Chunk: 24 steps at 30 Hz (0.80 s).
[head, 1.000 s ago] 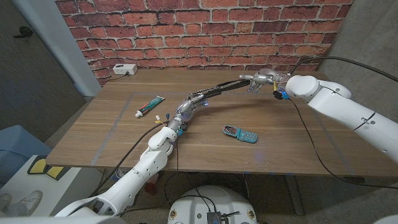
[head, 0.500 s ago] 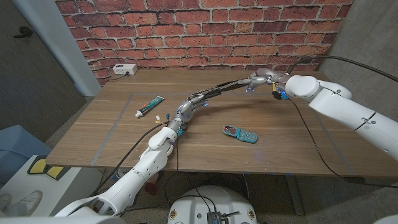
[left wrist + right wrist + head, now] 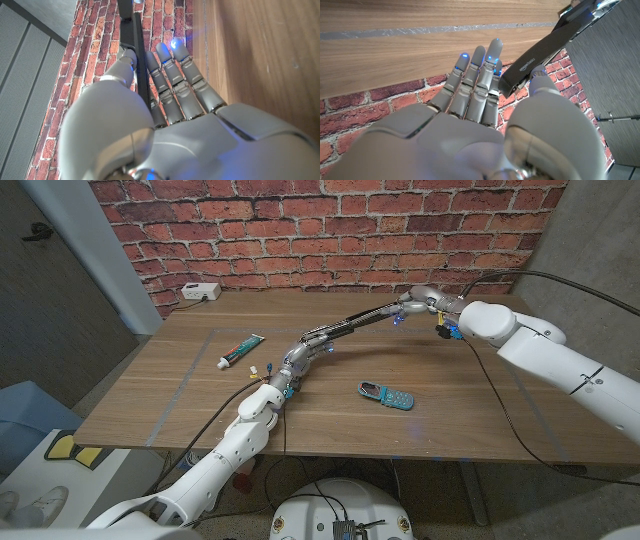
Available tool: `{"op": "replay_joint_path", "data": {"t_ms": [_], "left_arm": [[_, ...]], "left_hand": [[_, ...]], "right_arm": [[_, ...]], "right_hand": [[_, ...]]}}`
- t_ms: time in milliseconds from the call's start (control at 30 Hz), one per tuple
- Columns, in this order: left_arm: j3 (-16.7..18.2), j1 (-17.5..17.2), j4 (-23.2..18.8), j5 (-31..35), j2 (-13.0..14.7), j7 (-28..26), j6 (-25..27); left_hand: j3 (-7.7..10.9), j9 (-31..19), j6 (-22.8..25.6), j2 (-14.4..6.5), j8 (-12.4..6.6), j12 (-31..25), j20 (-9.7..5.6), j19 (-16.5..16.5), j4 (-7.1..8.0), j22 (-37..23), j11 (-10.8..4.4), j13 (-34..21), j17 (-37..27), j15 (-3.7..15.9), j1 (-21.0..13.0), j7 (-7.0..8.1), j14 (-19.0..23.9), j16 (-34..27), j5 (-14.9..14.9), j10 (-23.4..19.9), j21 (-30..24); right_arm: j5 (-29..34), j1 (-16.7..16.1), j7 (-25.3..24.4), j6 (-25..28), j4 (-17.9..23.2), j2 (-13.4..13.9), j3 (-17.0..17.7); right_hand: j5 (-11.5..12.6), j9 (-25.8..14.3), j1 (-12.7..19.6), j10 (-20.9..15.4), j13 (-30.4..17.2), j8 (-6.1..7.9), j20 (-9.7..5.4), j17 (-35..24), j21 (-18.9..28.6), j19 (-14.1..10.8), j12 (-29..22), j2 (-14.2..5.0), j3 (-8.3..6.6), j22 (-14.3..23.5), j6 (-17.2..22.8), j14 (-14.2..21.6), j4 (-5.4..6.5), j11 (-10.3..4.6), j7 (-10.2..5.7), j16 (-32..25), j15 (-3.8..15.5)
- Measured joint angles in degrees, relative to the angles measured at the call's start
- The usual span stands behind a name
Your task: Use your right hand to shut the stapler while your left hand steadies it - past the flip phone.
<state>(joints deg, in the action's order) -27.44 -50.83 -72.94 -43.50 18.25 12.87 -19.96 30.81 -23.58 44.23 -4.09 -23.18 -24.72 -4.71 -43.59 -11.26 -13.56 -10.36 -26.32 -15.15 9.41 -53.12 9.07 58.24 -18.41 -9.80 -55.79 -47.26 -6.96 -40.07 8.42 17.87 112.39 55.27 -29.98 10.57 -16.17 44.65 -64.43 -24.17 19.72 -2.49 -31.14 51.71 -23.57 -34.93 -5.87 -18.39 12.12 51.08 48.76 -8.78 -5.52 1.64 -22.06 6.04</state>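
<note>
- Since a second ago the right hand (image 3: 418,301) has moved a little along the far end of the stapler (image 3: 350,326), and its blue fingertip light now sits nearer the brick wall (image 3: 330,230).
- The left hand (image 3: 305,353), the flip phone (image 3: 386,395) and the toothpaste tube (image 3: 240,351) lie where they did before.
- The stapler is a long, thin black bar, swung open into one nearly straight line, held off the bench (image 3: 200,400) beyond the flip phone, towards the wall.
- In the left wrist view the left hand (image 3: 165,115) grips one end of the black stapler bar (image 3: 141,65) between the thumb and the straight, close-set fingers.
- In the right wrist view the right hand (image 3: 485,125) has its thumb on one side of the other end of the stapler (image 3: 545,47) and its fingers beside it; whether it really clamps the bar I cannot tell.
- Both hands have smooth grey, jointed shells with glowing blue tips.
- The bench is warm brown wood with straight grain and a pale tape line (image 3: 185,385).
- The phone is teal, lying open and flat; the tube is white with red and green print.
- A small white box (image 3: 201,292) sits at the far left corner by the red brick wall.
</note>
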Motion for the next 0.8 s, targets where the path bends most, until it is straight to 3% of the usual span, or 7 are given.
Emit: {"op": "replay_joint_path", "data": {"t_ms": [233, 300, 333, 800], "left_arm": [[-0.57, -0.56, -2.39, 2.57, 1.20, -2.81, 0.69], [-0.86, -0.77, -3.24, 3.46, 1.59, -3.64, 0.88], [-0.86, -0.77, -3.24, 3.72, 1.59, -3.96, 0.92], [-1.47, -1.51, -5.66, 5.89, 2.56, -6.92, 1.01]], "left_hand": [[0.00, -0.45, 0.00, -0.10, 0.23, 0.11, 0.31, 0.31, 0.01, 0.00, 0.34, 0.01, -0.06, 0.00, 0.10, -0.01, 0.00, 0.00, 0.00, -0.05, -0.66], [-0.01, -0.75, 0.31, -0.18, 0.23, 0.09, 0.32, 0.31, 0.02, 0.17, 0.60, -0.02, -0.15, -0.05, 0.18, -0.29, -0.03, 0.00, 0.00, 0.21, -0.66], [-0.01, -0.75, 0.31, -0.25, 0.23, -0.05, 0.32, 0.31, 0.02, 0.25, 1.14, -0.03, -0.17, -0.14, 0.25, -0.30, -0.11, 0.00, 0.00, 0.75, -0.66], [-0.01, -1.52, 0.31, -0.25, 0.40, 0.57, 0.20, 0.43, 0.02, 0.52, 1.14, -0.14, -0.14, -0.25, 0.25, -0.31, -0.20, 0.00, 0.10, 0.75, -1.50]], "right_arm": [[2.15, -0.83, -2.07, 1.44, 2.31, -0.14, 0.14], [2.77, -1.14, -2.69, 2.06, 3.00, -0.15, 0.06], [2.77, -1.29, -2.69, 2.06, 3.24, -0.15, 0.07], [5.85, -3.03, -5.46, 3.83, 6.33, 0.31, 0.67]], "right_hand": [[-0.10, -1.68, 1.29, -1.40, 0.53, 0.54, 0.03, -0.40, 1.12, -0.41, -0.91, 1.26, -2.08, 0.03, 1.50, 1.43, -0.43, -0.37, 0.10, -0.22, 0.41], [-0.10, -1.96, 1.29, -2.04, 0.72, 0.54, 0.03, -0.63, 1.31, -0.41, -1.17, 1.26, -2.10, 0.03, 3.24, 1.83, -0.41, -0.79, -1.26, -0.22, 0.61], [-0.10, -2.05, 1.29, -2.04, 0.79, 0.54, 0.03, -0.65, 1.31, -0.41, -1.17, 1.27, -2.19, 0.13, 3.28, 1.83, -0.34, -0.79, -1.22, -0.22, 0.61], [-0.11, -3.55, 2.35, -2.46, 1.06, 0.85, 0.03, -1.15, 2.60, -0.40, -1.96, 2.32, -2.75, 0.28, 3.81, 2.76, -0.38, -0.63, -1.15, -0.22, 0.90]]}}
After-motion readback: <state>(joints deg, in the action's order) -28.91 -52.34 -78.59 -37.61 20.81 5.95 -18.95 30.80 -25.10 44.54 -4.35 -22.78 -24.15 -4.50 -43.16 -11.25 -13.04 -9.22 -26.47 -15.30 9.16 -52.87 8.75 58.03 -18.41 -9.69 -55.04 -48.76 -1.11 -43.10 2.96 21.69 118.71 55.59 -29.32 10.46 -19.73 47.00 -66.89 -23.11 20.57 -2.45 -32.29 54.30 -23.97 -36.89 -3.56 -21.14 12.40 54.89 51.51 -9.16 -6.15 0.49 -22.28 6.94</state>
